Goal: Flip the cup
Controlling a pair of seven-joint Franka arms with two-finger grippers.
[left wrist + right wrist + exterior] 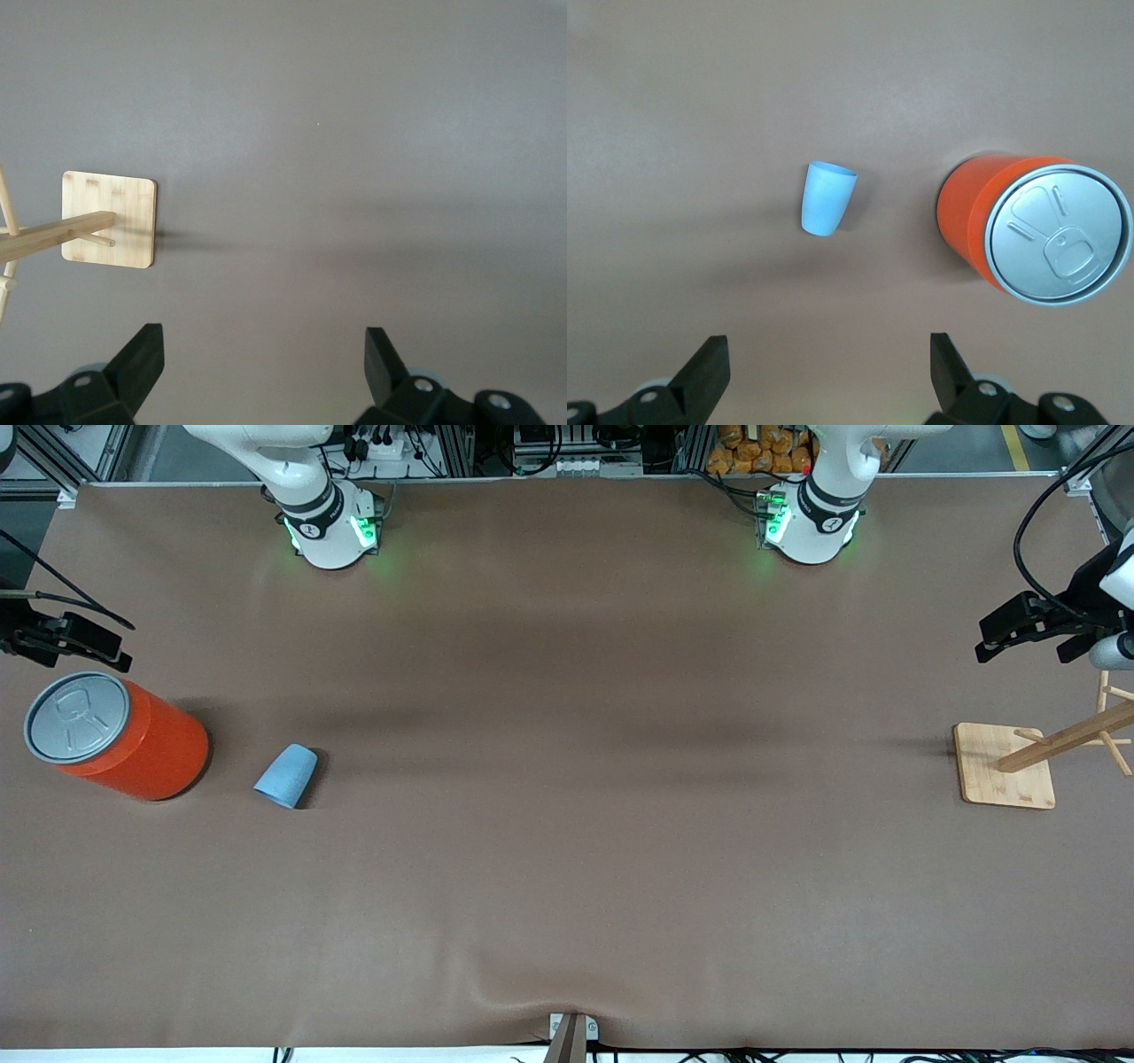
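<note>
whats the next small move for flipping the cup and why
Probably lower the right gripper toward the cup. Its fingers are open and empty, up in the air, while the cup stands apart beside the orange can. The left gripper waits open by the wooden rack.

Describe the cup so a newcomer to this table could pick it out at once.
Start at the big orange can with a grey pull-tab lid, at the right arm's end of the table. Beside it, toward the table's middle and not touching it, is the cup. It is far smaller than the can, light blue, tapered and has no handle.
</note>
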